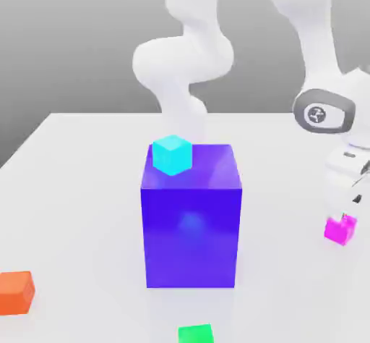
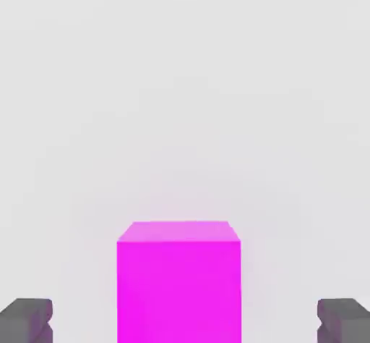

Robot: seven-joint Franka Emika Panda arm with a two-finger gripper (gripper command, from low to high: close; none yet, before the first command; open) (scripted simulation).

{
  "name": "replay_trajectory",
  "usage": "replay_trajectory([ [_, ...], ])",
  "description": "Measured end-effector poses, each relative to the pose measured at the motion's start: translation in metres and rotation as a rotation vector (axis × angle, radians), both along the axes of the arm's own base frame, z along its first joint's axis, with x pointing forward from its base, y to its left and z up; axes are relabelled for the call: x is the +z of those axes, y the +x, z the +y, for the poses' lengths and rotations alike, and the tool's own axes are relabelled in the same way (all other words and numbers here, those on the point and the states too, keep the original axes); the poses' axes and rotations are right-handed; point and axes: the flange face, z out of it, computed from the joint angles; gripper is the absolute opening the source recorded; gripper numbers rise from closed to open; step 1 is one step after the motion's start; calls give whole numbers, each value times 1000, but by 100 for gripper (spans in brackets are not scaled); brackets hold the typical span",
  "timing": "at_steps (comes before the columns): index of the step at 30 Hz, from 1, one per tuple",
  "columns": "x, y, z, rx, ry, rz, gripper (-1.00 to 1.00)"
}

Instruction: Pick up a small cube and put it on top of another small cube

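Note:
A small magenta cube [image 1: 340, 229] lies on the white table at the exterior view's right. My gripper [image 1: 348, 208] hangs right over it, open. In the hand view the magenta cube [image 2: 178, 280] sits between my two grey fingertips [image 2: 26, 320], which stand wide apart and clear of its sides. A small cyan cube [image 1: 172, 154] rests on top of a large blue block [image 1: 191, 222], by the middle of its left edge. An orange cube [image 1: 16, 292] lies at the exterior view's lower left, and a green cube [image 1: 196, 333] at the bottom edge.
The large blue block stands in the middle of the table [image 1: 79, 189], to the left of my gripper in the exterior view. My white arm [image 1: 184, 66] rises behind it.

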Motion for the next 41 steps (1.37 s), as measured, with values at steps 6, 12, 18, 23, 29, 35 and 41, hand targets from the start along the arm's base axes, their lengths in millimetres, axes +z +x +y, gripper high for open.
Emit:
replay_trajectory([
  [6,-19,-1,-1,1,0,0,-100],
  [12,6,0,0,1,0,-1,-100],
  [18,48,52,-22,-60,-3,0,-100],
  [23,61,150,-87,-184,-4,2,-100],
  [29,78,245,-205,-331,-3,2,-100],
  [35,74,293,-320,-443,-1,1,-100],
  [41,36,294,-326,-448,-2,1,100],
])
